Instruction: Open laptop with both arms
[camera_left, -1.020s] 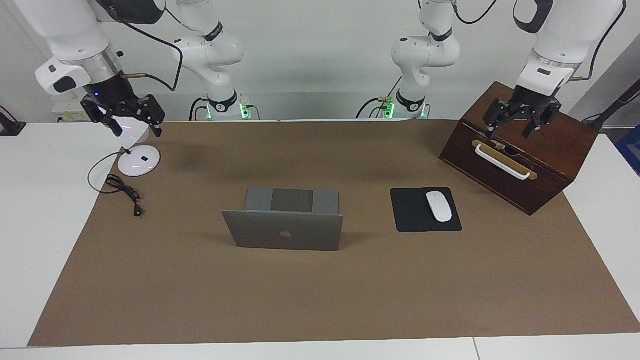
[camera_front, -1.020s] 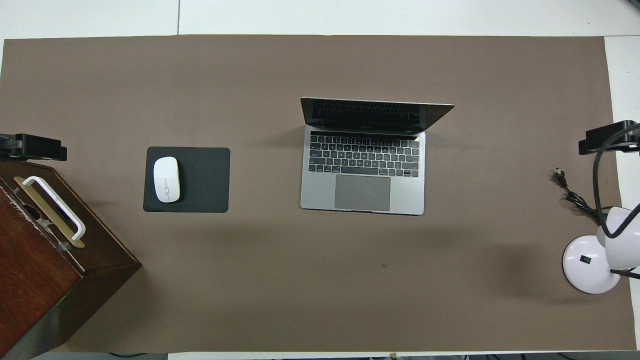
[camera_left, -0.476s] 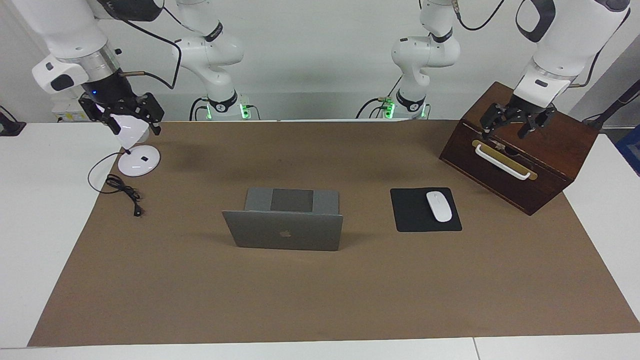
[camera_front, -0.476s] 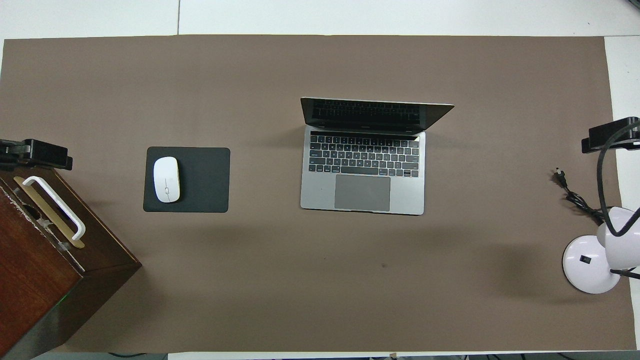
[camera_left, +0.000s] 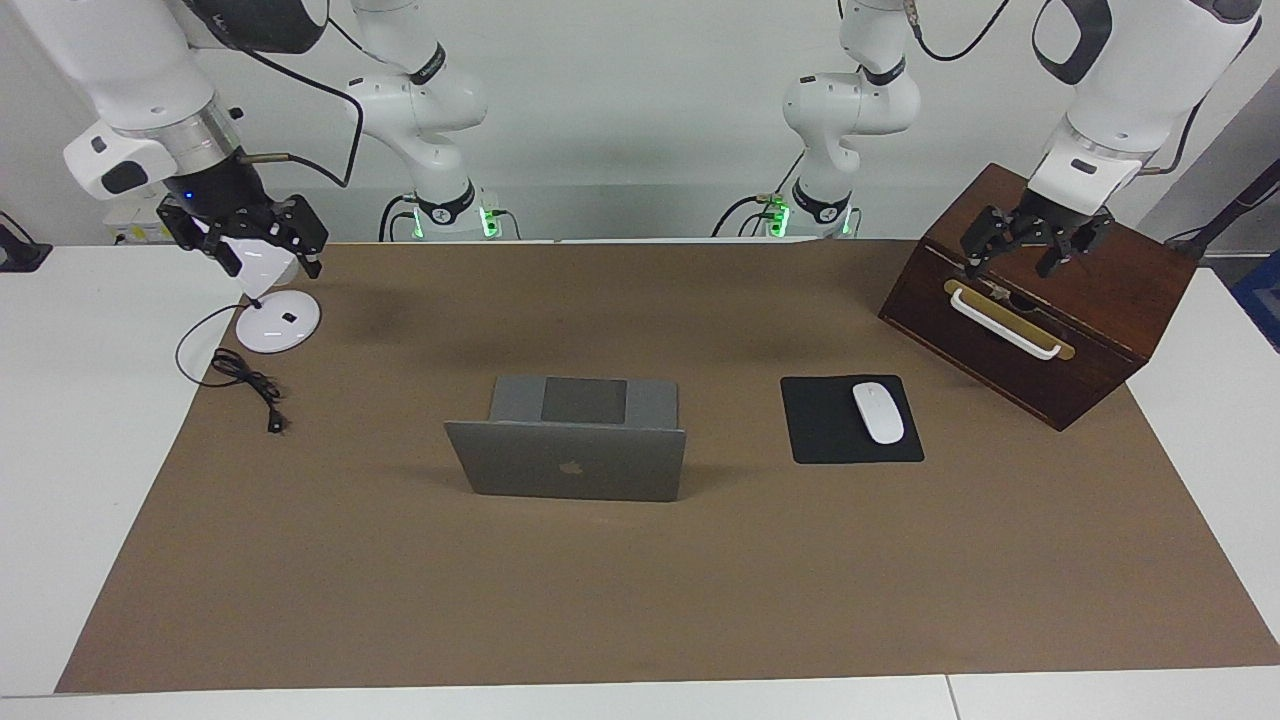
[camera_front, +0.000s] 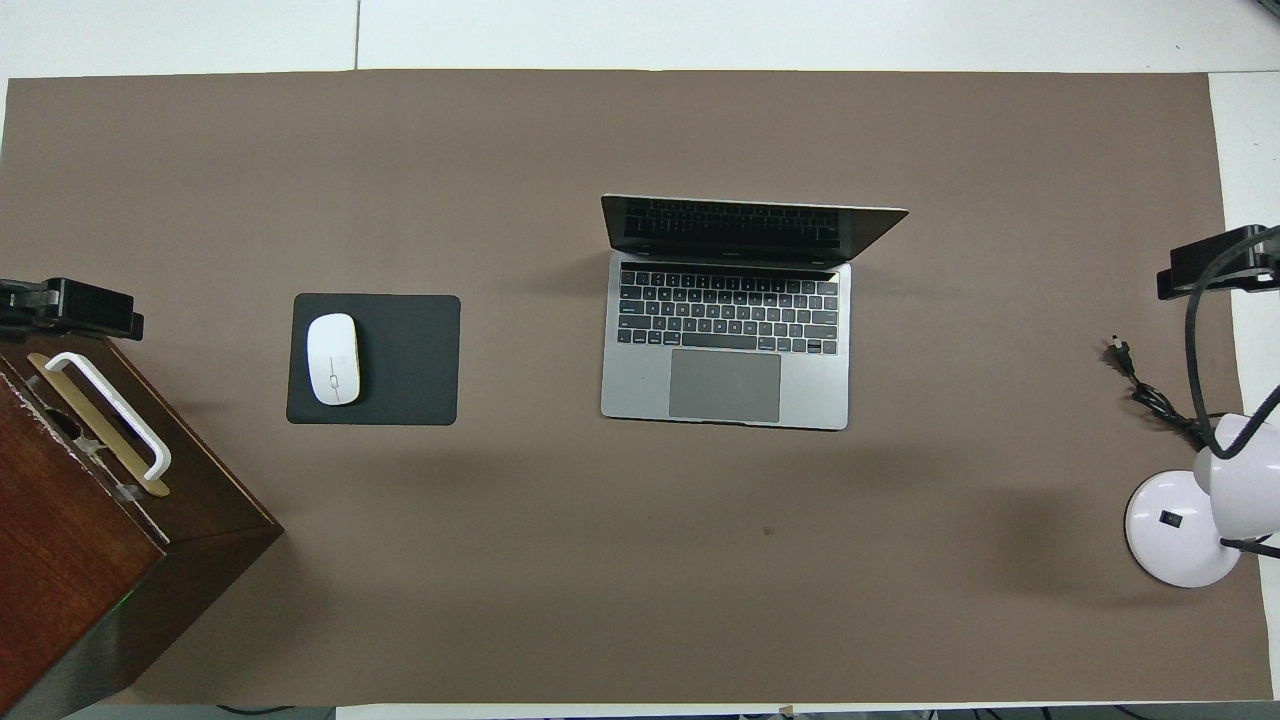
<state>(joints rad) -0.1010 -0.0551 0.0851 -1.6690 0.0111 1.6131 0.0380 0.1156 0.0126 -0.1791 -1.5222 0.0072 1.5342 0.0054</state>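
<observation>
Overhead view shows the laptop (camera_front: 725, 330) already standing open in the middle of the desk (camera_front: 640, 600), lid raised and keyboard facing the robots. It sits well apart from both pincers, between them. The left pincer (camera_left: 1028, 243) hangs over the wooden box (camera_left: 1100, 300), its fingers spread and holding nothing. The right pincer (camera_left: 262, 238) hangs over the white lamp (camera_left: 275, 315), spread too, and empty. To my eye the opening is done; all that remains is for both arms to wait clear.

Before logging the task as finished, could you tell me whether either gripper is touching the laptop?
Apart. The facing view shows the left gripper over the wooden box, the right gripper over the lamp, the laptop mid-table.
</observation>
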